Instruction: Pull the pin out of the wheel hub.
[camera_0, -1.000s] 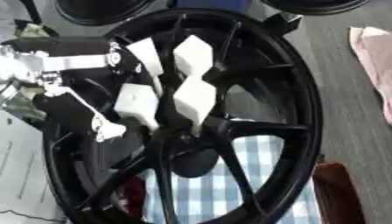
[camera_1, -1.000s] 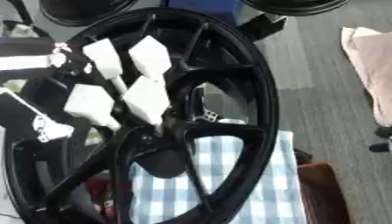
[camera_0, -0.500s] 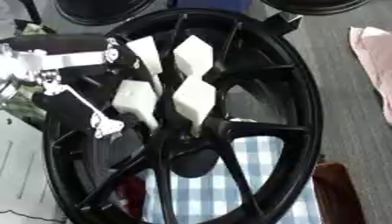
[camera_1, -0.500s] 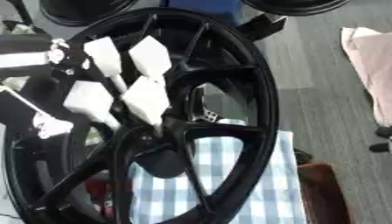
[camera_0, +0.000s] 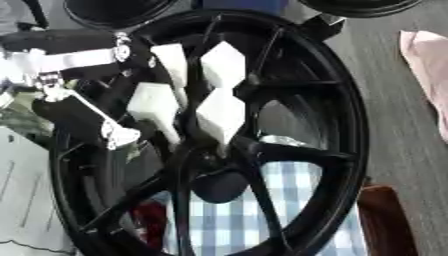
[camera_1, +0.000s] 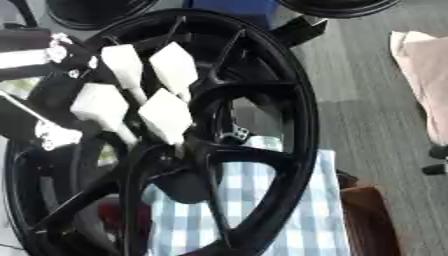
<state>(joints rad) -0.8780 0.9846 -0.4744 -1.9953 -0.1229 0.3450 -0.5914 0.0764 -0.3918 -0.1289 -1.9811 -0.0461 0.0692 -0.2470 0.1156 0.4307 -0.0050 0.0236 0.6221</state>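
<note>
Here left hand (camera_0: 188, 102) reaches over wheel's left side, white blocks on stems standing at centre; grasp unclear.

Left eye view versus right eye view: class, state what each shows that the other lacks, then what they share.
Left eye view alone: a broad pale panel at lower left. Right eye view alone: small dark objects on the floor at the right edge. Shared: the black wheel, the left hand above its left side, a checked cloth and a pink cloth.
</note>
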